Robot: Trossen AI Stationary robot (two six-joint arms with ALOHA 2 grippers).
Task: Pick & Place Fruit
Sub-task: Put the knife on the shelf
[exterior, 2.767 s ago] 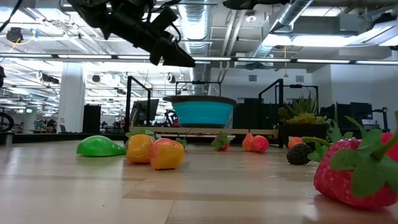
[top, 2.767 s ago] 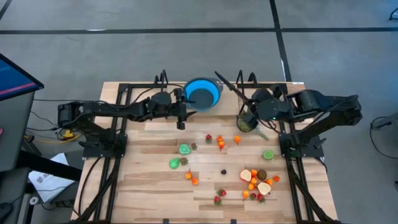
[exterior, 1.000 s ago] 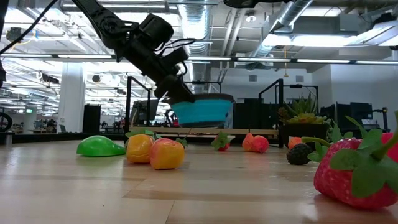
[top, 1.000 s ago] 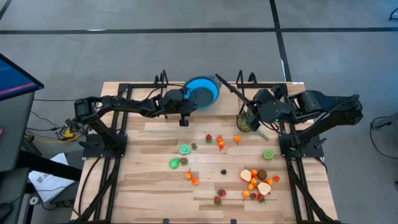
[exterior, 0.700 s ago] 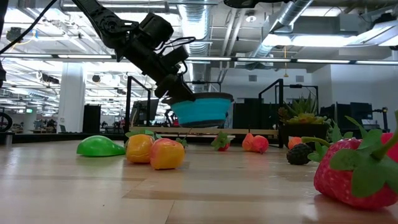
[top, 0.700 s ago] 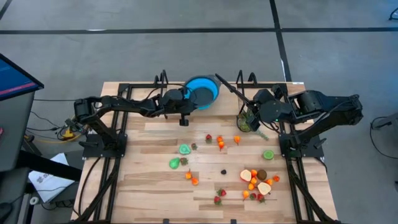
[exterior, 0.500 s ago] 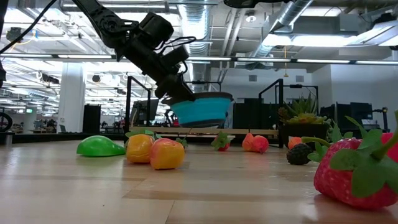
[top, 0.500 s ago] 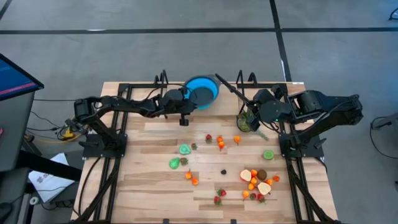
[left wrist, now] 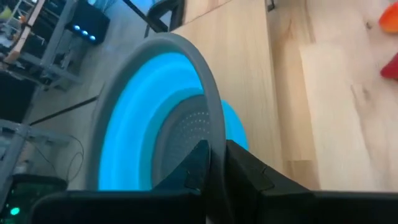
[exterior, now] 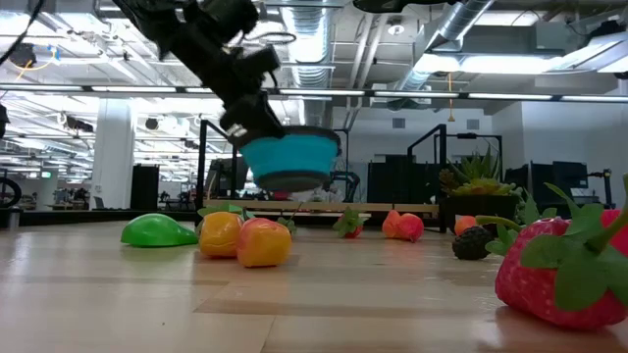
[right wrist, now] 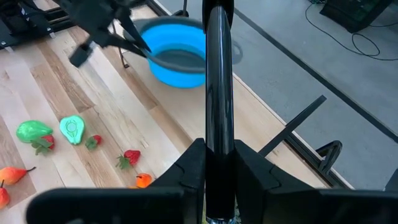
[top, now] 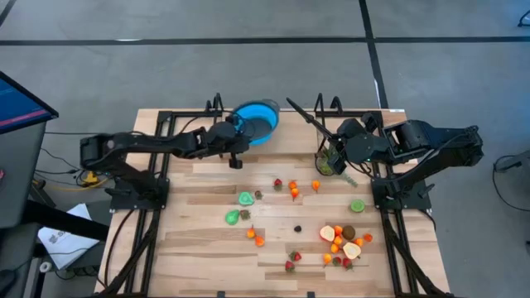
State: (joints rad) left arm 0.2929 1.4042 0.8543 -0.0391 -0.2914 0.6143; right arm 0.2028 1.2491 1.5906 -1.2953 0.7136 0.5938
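Down at the near edge of the bench lie the fruit, many small toy pieces. Most sit toward the right near corner, and others, like a green pear, are spread over the middle. Farther back, by the right edge, the right gripper squeezes a long black handle, beside a spiky green plant. At the far edge, the left gripper pinches the rim of the blue bowl tight between its fingers and holds it up in the air, tipped, above the wood.
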